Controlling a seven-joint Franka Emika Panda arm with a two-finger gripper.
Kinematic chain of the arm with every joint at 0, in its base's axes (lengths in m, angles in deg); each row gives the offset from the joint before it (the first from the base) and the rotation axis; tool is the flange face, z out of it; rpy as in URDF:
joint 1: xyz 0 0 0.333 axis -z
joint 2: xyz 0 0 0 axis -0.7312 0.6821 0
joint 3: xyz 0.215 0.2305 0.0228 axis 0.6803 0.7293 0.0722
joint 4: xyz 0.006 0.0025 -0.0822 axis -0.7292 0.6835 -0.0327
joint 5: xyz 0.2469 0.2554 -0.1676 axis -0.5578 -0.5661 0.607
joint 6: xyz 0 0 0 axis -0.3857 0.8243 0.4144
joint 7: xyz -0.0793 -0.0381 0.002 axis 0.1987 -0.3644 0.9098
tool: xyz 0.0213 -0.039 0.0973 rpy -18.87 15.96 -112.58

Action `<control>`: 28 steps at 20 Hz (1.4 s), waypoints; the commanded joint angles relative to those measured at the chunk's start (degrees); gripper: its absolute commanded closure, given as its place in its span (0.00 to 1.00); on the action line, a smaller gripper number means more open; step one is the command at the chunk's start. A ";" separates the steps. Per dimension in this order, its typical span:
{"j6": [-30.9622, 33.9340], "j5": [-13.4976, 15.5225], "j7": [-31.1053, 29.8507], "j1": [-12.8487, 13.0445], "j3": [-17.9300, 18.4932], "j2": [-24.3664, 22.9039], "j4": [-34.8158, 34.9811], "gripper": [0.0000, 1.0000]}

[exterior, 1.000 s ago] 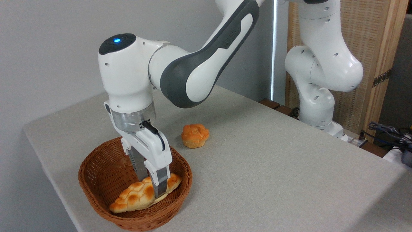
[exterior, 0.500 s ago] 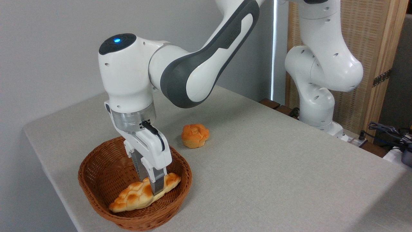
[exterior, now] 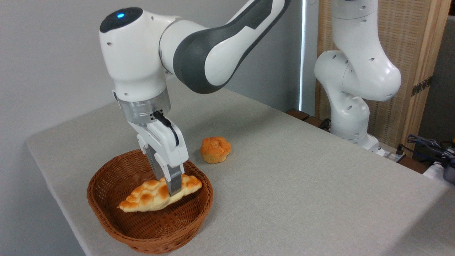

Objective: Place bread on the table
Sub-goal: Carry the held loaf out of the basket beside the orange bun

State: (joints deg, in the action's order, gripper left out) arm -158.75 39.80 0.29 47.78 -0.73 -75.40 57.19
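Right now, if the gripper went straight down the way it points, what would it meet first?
The gripper points down, shut on the bread. Below lies the basket floor, so the bread would likely touch that first; depth is uncertain.

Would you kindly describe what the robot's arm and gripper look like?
The arm has glossy white rounded shells with dark grey panels, a blue light on its dark cap and a silver wrist ring. The gripper has a white body, a short black cable and grey metal fingers.
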 commanded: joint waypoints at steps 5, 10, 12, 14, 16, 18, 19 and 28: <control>7.77 6.47 0.98 -0.18 0.41 -1.49 -7.50 0.53; 13.74 5.59 3.26 -1.14 1.19 -7.90 -6.10 0.52; 15.25 5.59 6.68 -1.23 2.51 -11.50 -2.25 0.52; 14.81 5.50 8.53 -1.32 3.74 -15.89 4.24 0.53; 14.72 4.71 11.78 -1.32 5.41 -19.93 10.14 0.52; 14.63 3.66 14.24 -1.32 7.34 -23.10 13.93 0.52; 14.72 3.48 14.78 -1.32 7.70 -24.07 15.34 0.52; 14.63 -0.12 14.96 -0.88 7.70 -26.46 26.07 0.52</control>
State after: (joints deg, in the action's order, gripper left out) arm -143.29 40.46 14.49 46.38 6.75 -100.39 80.14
